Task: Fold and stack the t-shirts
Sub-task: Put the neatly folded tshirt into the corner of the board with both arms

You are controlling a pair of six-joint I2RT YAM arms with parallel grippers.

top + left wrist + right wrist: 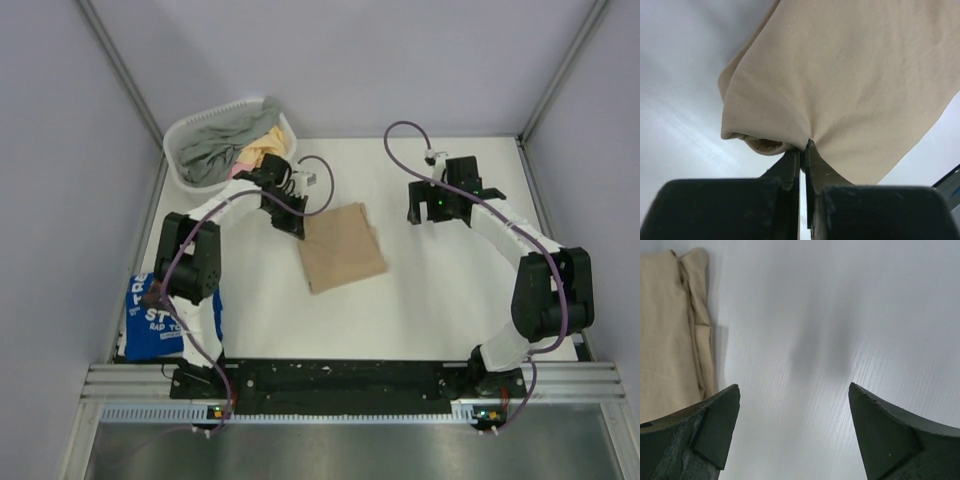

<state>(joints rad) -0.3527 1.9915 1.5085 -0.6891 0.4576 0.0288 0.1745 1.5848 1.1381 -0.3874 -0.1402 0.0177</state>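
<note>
The blue t-shirt (150, 320) lay at the table's (440, 300) near left edge. Mid-table, the left gripper (802, 150) was clenched on the folded tan t-shirt's (345, 250) edge. The right gripper (794, 387) hung spread wide beside it. The basket (180, 140) stood far left.

Counts: 2 arms, 2 grippers: 1 left gripper (297, 227), 1 right gripper (440, 212). 2 t-shirts on the table: 1 tan t-shirt (342, 248), 1 blue t-shirt (150, 320). 1 white basket (200, 118), at least 2 garments inside: 1 grey garment (215, 148), 1 yellow garment (262, 148).
</note>
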